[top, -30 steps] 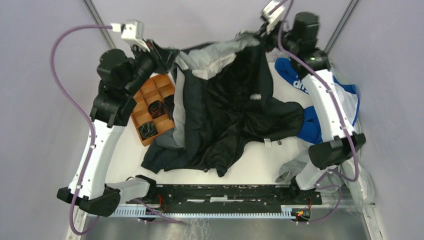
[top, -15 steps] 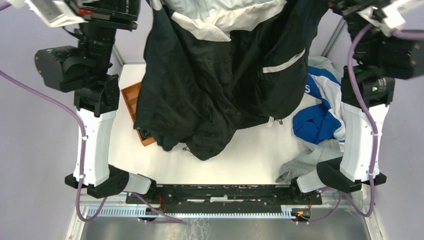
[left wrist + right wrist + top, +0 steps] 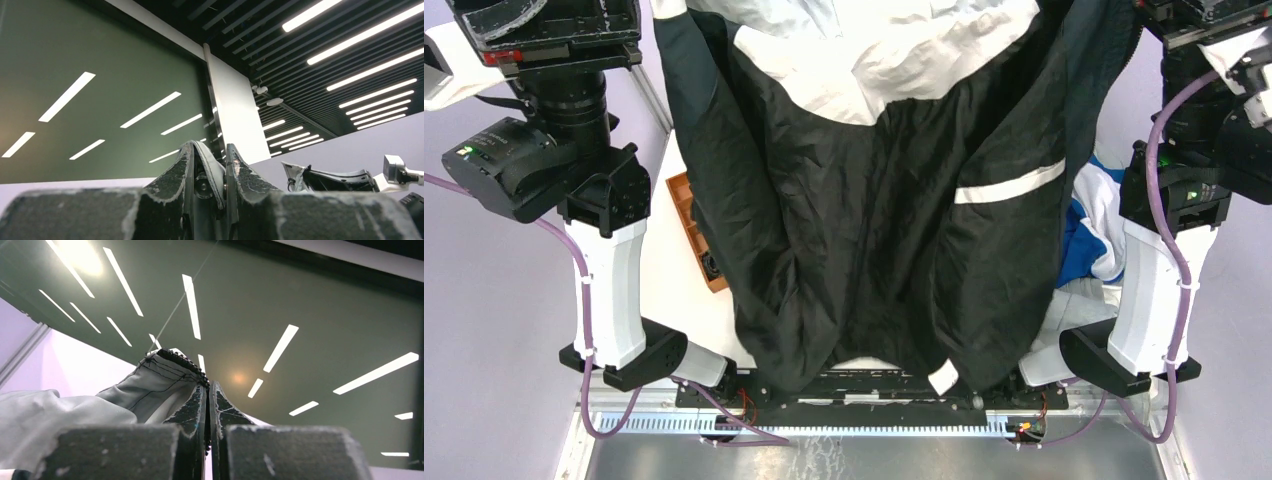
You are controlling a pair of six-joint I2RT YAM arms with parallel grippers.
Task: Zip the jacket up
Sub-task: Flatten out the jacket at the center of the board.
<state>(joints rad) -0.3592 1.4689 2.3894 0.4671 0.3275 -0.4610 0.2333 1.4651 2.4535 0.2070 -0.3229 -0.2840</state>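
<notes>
The jacket (image 3: 894, 250) hangs spread between both raised arms, light grey at the top and black below, its hem down over the near rail. My left gripper (image 3: 210, 145) is shut on a folded grey edge of the jacket (image 3: 214, 167), with a round snap showing between the fingers. My right gripper (image 3: 209, 385) is shut on the other grey edge (image 3: 145, 385), along its row of dark zipper teeth (image 3: 186, 360). Both wrist cameras look up at the ceiling. In the top view the grippers themselves are cut off at the upper edge.
An orange compartment tray (image 3: 686, 215) peeks out behind the jacket's left side. A blue-and-white garment (image 3: 1089, 230) and a light grey sweatshirt (image 3: 1076, 292) lie at the right. The upright white arm links (image 3: 609, 270) (image 3: 1154, 290) flank the jacket.
Both arms have risen with the jacket, lifting it off the table toward the camera. It now hangs full length and covers most of the table and the tray.
</notes>
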